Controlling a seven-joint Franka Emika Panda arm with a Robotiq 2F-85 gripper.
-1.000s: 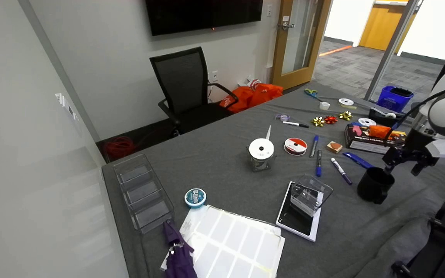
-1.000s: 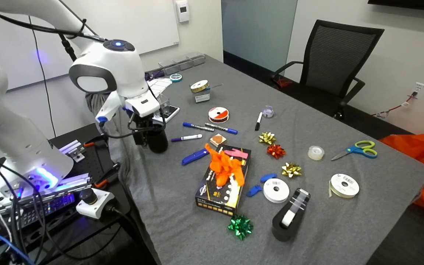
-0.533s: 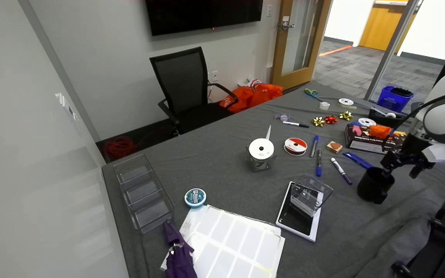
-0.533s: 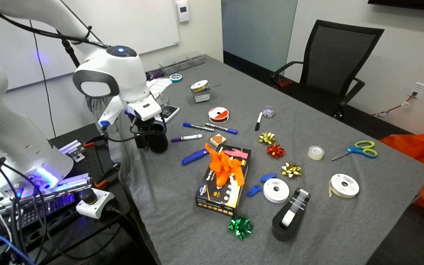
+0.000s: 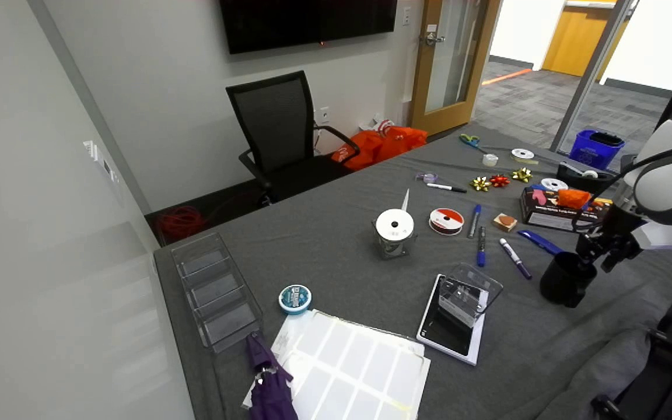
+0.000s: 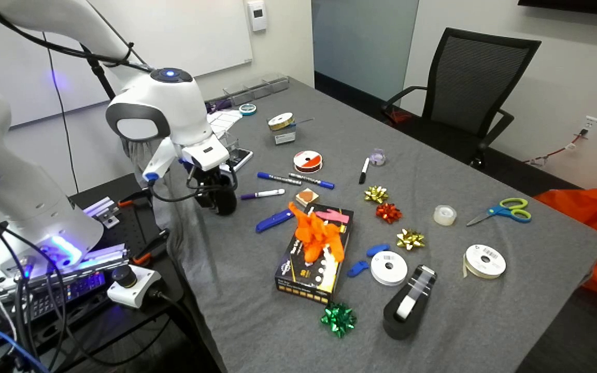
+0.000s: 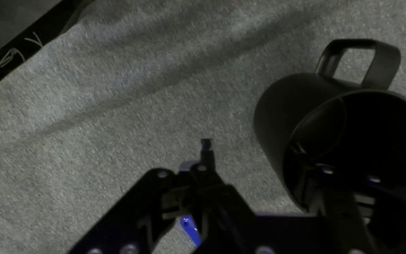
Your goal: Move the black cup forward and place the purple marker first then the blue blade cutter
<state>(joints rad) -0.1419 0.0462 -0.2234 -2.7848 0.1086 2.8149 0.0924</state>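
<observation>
The black cup [image 5: 556, 286] stands upright near the robot's side of the table, and in the wrist view its handle points away from my gripper [image 7: 252, 146]. One finger reaches inside the cup [image 7: 277, 106]; its mate is outside, with a gap of cloth between it and the cup wall. So the jaws stand partly open around the wall. The purple marker [image 6: 263, 194], white with a purple cap, lies beside the cup in both exterior views. Close by lies the blue blade cutter [image 6: 275, 220]; only an end of the cutter [image 7: 190, 229] shows in the wrist view.
Two blue-capped markers [image 5: 481, 246] and a wooden stamp [image 6: 307, 197] lie beyond the purple marker. A black glove box [image 6: 314, 259] bearing an orange glove stands near the cutter. A clear holder on a tablet [image 5: 447, 326] sits on the cup's far side.
My hand has sunk a little toward the cup, and the jaws have drawn closer together, the outer finger moving toward the cup. Cup, marker and cutter look unmoved.
</observation>
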